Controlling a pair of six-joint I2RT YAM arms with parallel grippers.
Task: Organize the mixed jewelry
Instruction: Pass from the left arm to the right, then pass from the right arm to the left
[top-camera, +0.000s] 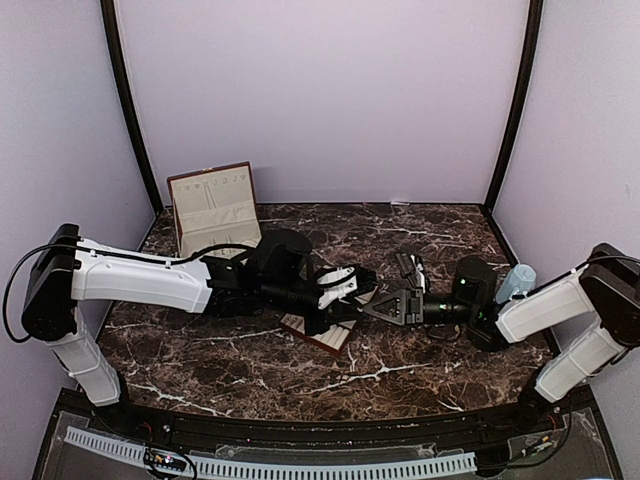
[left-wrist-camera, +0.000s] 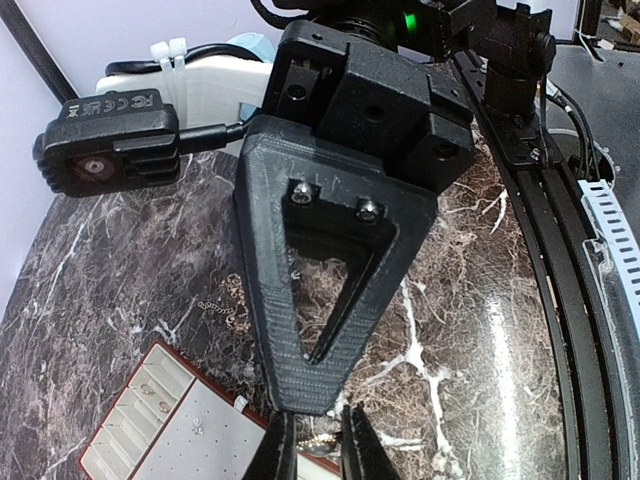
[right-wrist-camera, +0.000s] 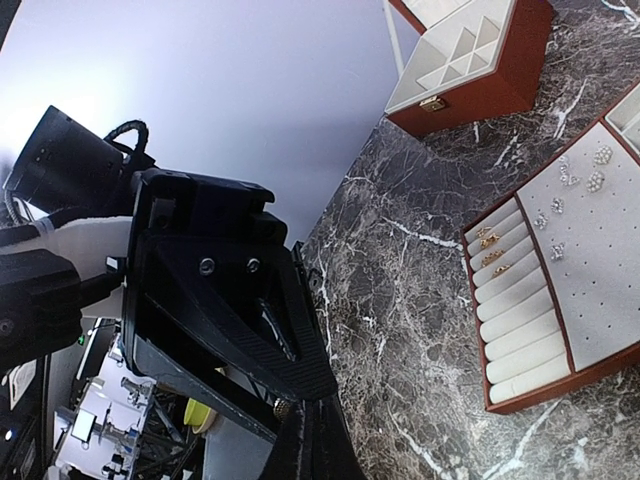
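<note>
The mixed jewelry shows as gold rings (right-wrist-camera: 490, 250) in the roll slots and small studs (right-wrist-camera: 575, 180) on the cream tray (right-wrist-camera: 590, 300), plus a thin chain (left-wrist-camera: 215, 305) loose on the marble. My left gripper (left-wrist-camera: 317, 445) is over the tray's (top-camera: 322, 335) right end, closed on a small gold piece (left-wrist-camera: 318, 440). My right gripper (right-wrist-camera: 310, 415) meets it tip to tip, fingers pressed together. The same gold piece (right-wrist-camera: 283, 407) sits against its tips; whether they pinch it is unclear. In the top view both grippers, left (top-camera: 352, 305) and right (top-camera: 372, 310), touch mid-table.
The reddish-brown box (top-camera: 215, 205) stands open at the back left, cream compartments showing (right-wrist-camera: 470, 90). A pale blue object (top-camera: 520, 280) stands by the right arm, and a black camera is mounted on each arm. A white slotted cable channel (top-camera: 280, 465) runs along the near edge.
</note>
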